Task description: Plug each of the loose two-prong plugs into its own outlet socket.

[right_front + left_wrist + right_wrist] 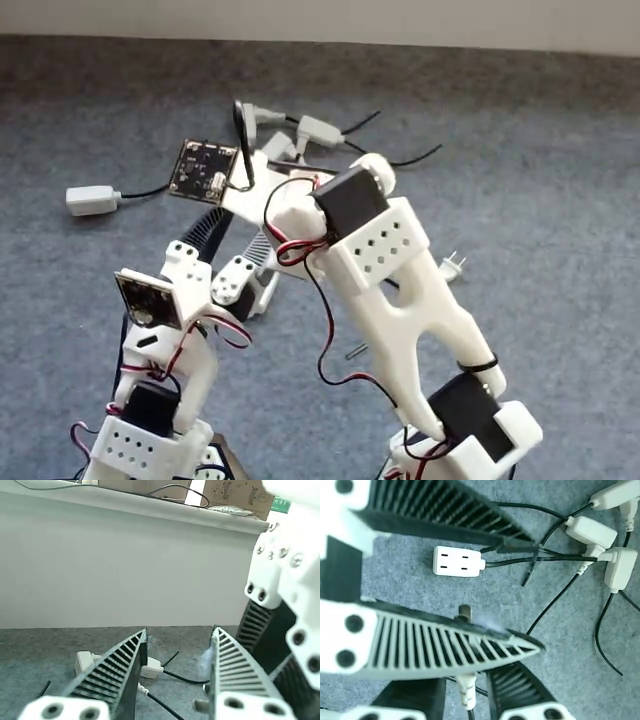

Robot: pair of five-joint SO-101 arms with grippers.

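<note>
Holds the left gripper (537, 596) open above the grey carpet (400, 585), its black ribbed finger and white ribbed finger well apart and pinching nothing. Frames a white outlet socket (457, 561) in the gap between the left gripper's two fingers, flat on the carpet, slots facing up, black cord running off toward the fingertips. Shows, past the fingertips, a cluster of white plugs (590, 530) among crossing black cords. Shows a two-prong plug (466, 692) just beyond the white finger's outer side, a prong poking out at that finger's edge, body and cord lying between the ribbed fingers of the right gripper; cannot tell whether either of those fingers touches it

Holds the left gripper (179, 630) well above the carpet, tips apart with open space between them. Looks through that gap at a white cord end (150, 670) ahead of the tips, near the black finger, and has the right arm's ribbed fingers close beside its white finger

From above, places a small loose plug (452, 267) on the carpet beside the right arm (400, 290), well apart from both grippers, and a white block (92, 200) on a black cord on the opposite side of them; cannot tell whether that block is the socket seen between the left fingers
</note>
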